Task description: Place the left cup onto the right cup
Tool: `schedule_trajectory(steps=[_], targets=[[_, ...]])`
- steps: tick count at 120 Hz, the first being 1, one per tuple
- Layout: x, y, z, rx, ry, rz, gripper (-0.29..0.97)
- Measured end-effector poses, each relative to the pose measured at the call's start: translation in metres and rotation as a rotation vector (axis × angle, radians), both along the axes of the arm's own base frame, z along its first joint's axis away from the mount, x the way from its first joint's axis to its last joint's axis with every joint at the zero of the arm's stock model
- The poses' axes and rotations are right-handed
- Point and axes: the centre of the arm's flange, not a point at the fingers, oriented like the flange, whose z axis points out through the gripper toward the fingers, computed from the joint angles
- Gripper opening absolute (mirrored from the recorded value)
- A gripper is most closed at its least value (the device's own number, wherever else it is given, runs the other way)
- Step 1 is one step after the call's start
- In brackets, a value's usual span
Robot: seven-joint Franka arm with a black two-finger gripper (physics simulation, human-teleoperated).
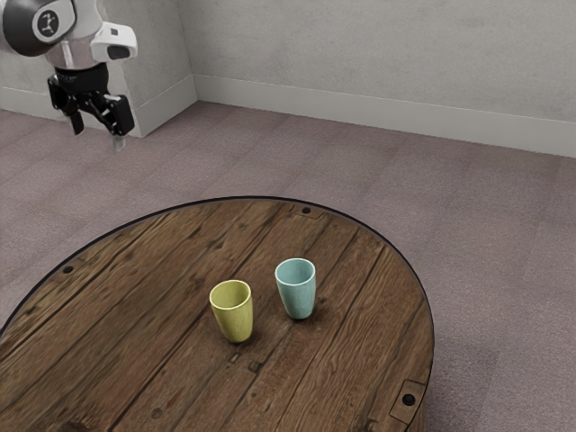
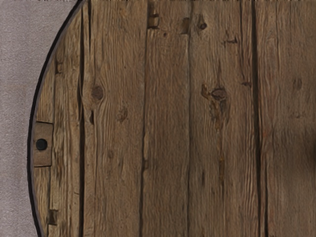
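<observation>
Yellow cup (image 1: 232, 310) and teal cup (image 1: 295, 288) stand upright, mouths up, on the round wooden table (image 1: 126, 297), just beside each other with a clear gap, not touching. Both sit well below the gripper (image 1: 97, 124) and far out from it toward the exterior view's right. The yellow one is on the gripper's side of the pair, with the teal just past it.

The gripper hangs high, with its fingers spread, nothing between them and nothing held. Judged as a ready pose: height keeps it clear of both cups, and open fingers suit a first grasp.

Going by the exterior view, yellow reads as the left cup to move and teal as the right cup to receive it. Task not yet begun.

Yellow cup: plain, smooth, no handle, tapered with a wide rim and narrower base, looks empty. Teal is the same shape and about the same size, so yellow would likely nest partway in rather than sit flat on top. Upright mouths-up placement suits that. The taper means a side pinch should sit near the rim, or it may slip.

Wrist view looks straight down under the hand at bare planks (image 2: 168, 123) with knots and dark seams, the table's dark edge, a bolted metal bracket (image 2: 42, 144) and grey carpet (image 2: 17, 49) beyond
</observation>
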Motion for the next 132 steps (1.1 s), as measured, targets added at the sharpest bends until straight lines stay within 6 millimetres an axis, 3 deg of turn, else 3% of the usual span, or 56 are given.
schedule_trajectory(steps=[56, 90, 132], targets=[[0.013, -0.022, -0.020, -0.017, 0.006, -0.051, 0.68], [0.006, -0.049, -0.090, -0.101, 0.116, -0.027, 0.68], [-0.010, -0.062, -0.168, -0.181, 0.182, 0.108, 0.68]])
